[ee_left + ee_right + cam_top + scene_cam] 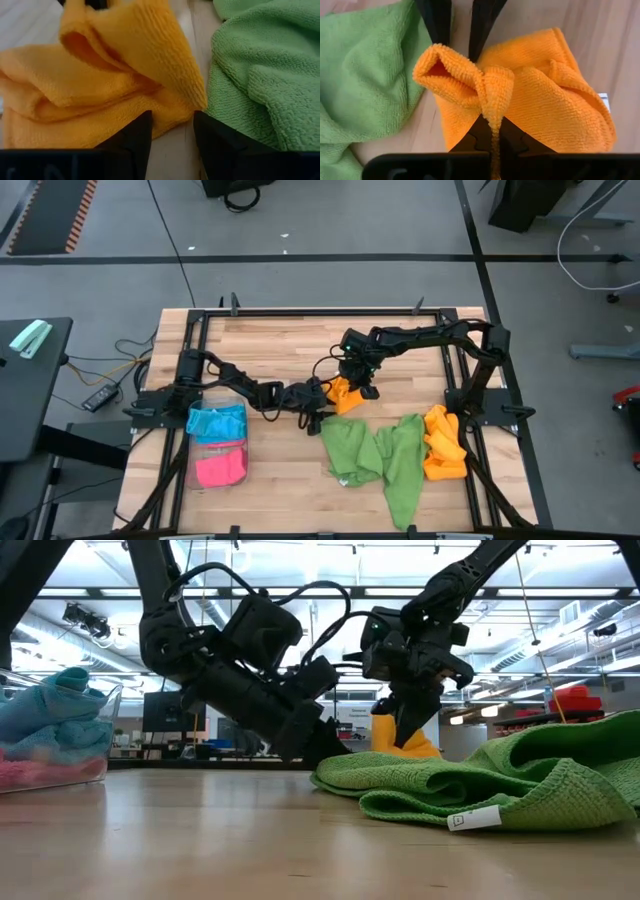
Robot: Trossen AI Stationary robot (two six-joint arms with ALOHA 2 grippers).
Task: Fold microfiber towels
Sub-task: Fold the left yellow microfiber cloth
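An orange towel (346, 394) lies crumpled on the table's middle, with part of it gathered upward. My right gripper (353, 383) is over it, shut on a raised fold (492, 107). My left gripper (322, 406) is low at the towel's left edge and open. Its fingers (436, 22) stand right before a looped fold (440, 62). Two green towels (380, 455) lie spread toward the near edge. An orange pile (443, 443) lies at the right. Blue (215, 422) and pink (220, 467) towels sit in a clear tray. My right gripper pinches a gathered fold of the orange towel (493, 117) between its two fingers, several layers bunched together. The fingers come from above, pointing down. The pinched part stands up off the table, and the rest of the towel (555, 110) lies on the wood. My left gripper's fingers (137, 137) stand level at the towel's near corner (197, 102). I cannot tell whether they touch it.
The clear tray (190, 470) stands at the table's left near side. The green towels (500, 785) lie close beside the orange one. There is bare wood (280, 345) at the table's far side and between tray and green towels.
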